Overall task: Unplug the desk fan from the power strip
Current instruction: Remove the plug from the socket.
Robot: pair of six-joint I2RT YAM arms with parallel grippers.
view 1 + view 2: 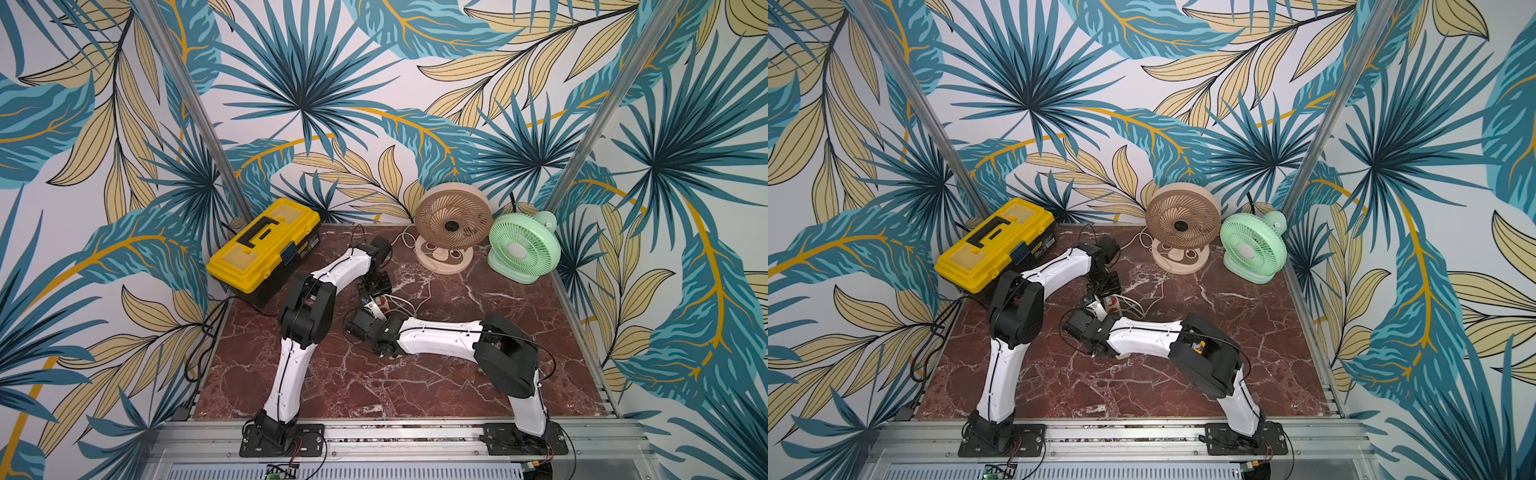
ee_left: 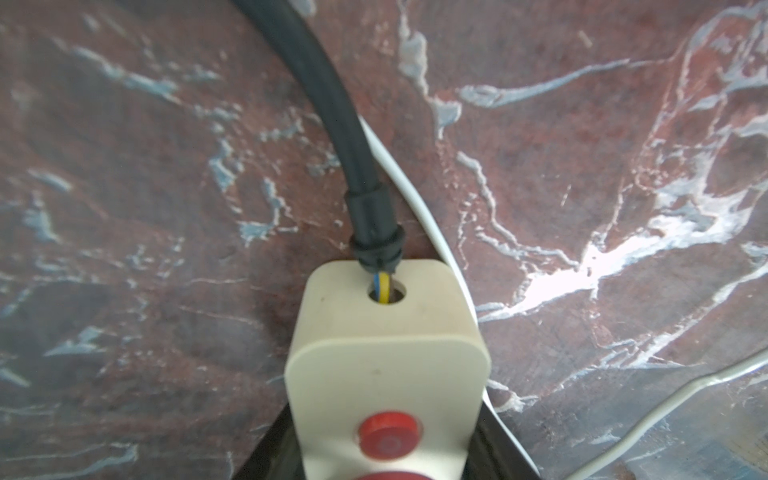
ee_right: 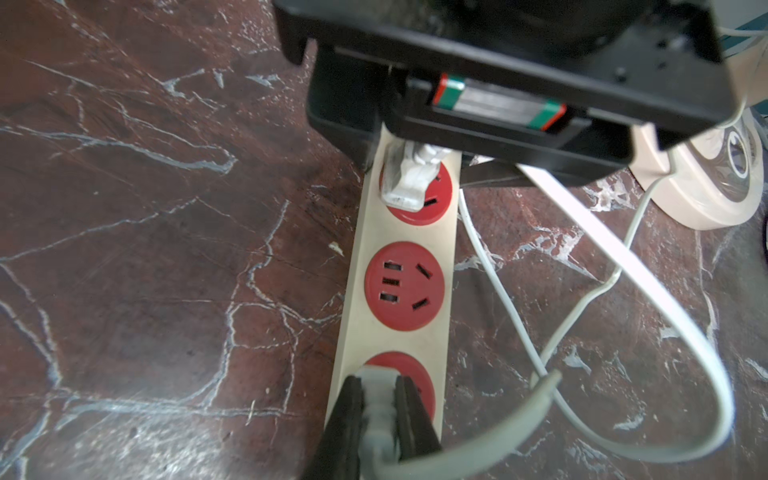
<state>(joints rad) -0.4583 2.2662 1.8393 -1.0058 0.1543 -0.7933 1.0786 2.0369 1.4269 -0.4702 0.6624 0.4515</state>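
Two claws: both closed, each with something in its grip.
Right claw: its two dark fingers pinch the grey plug from both sides; the plug sits on a red socket.
Left claw: clamped across the width of the strip, one finger on each long side, at the end with the round red button.
Power strip: cream-white, lying flat near the middle of the tabletop.
Sockets: three show in the right wrist view. The one nearest the left claw holds a white plug, the middle one shows its slots, and the third carries the grey plug.
Black cord: enters the strip's end just beyond the button, with blue and yellow wires showing at the hole.
Flat cable: runs from near the white plug in a wide loop beside the strip.
Thin white wire: lies beside the strip and reaches the base of the beige fan.
Beige fan: upright at the far edge.
Green fan: just beside it, in the far right corner.
Yellow toolbox: far left corner.
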